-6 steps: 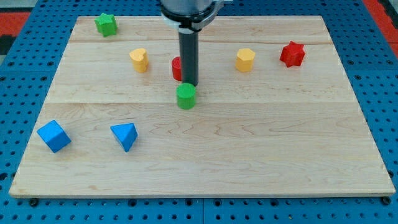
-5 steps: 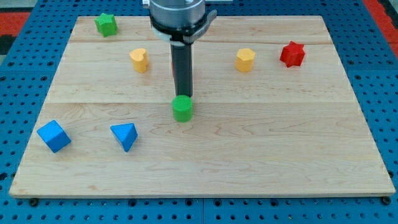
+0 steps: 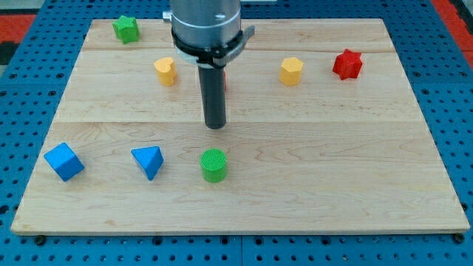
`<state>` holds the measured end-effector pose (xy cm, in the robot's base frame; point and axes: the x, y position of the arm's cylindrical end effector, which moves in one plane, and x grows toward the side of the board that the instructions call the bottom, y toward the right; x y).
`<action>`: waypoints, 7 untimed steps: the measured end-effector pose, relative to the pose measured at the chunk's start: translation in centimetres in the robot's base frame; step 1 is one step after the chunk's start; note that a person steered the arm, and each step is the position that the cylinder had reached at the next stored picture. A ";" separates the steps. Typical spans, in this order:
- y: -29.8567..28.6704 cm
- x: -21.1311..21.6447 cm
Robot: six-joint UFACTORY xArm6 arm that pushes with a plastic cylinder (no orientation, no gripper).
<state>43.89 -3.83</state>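
My tip stands near the middle of the wooden board. A green cylinder lies below it toward the view's bottom, apart from the tip by a clear gap. Left of the cylinder sit a blue triangular block and a blue cube. A red block is almost wholly hidden behind the rod. A yellow block is up and left of the rod.
A yellow hexagonal block and a red star-shaped block lie at the upper right. A green star-shaped block sits at the top left corner. Blue pegboard surrounds the board.
The green cylinder slid toward the view's bottom, from the board's middle to beside the blue triangular block. My tip moved toward the view's bottom and slightly left, and now stands apart from the cylinder.
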 end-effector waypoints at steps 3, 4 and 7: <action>-0.9 -7.7; -4.8 -4.1; -18.6 -14.5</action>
<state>29.40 -22.43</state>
